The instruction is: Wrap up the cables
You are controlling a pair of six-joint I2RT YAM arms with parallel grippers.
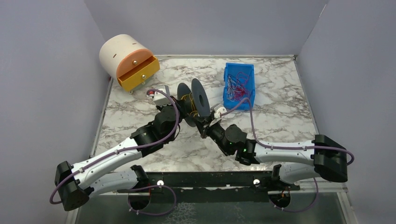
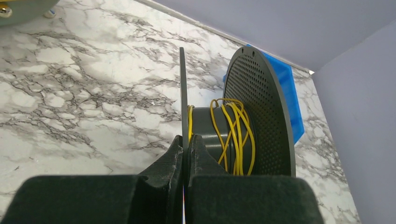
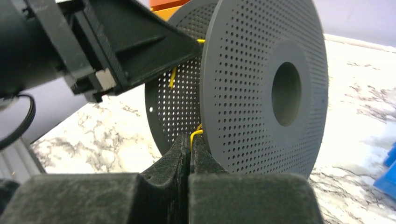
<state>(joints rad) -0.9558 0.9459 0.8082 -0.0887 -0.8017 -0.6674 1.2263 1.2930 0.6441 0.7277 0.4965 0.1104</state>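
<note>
From the top external camera, the left gripper (image 1: 183,111) and the right gripper (image 1: 204,125) were both at a dark perforated spool (image 1: 200,97) held up in the air above the marble table (image 1: 280,116). The left jaws were at one side of it and the right jaws at its near rim, but how the jaws stood could not be told from that height. A yellow cable (image 1: 188,99) sat wound on the hub between the two discs. Well beyond the right jaws stood a blue bin (image 1: 239,65) holding a tangle of loose cables (image 1: 239,87). Well beyond the left jaws stood a round drawer unit (image 1: 128,60) with its yellow drawer pulled out. In the left wrist camera, the left jaws were clamped on the thin edge of the nearer disc, which rose straight up from between the fingertips. Just right of the jaws lay the hub with the yellow turns crossing loosely over it, then the farther disc, and behind that a corner of the bin. In the right wrist camera, the right jaws were pressed together on the yellow cable. A short loop of it rose from between the fingertips into the gap between the discs. Above and left of those jaws, the left gripper's black finger lay against the rear disc.
</note>
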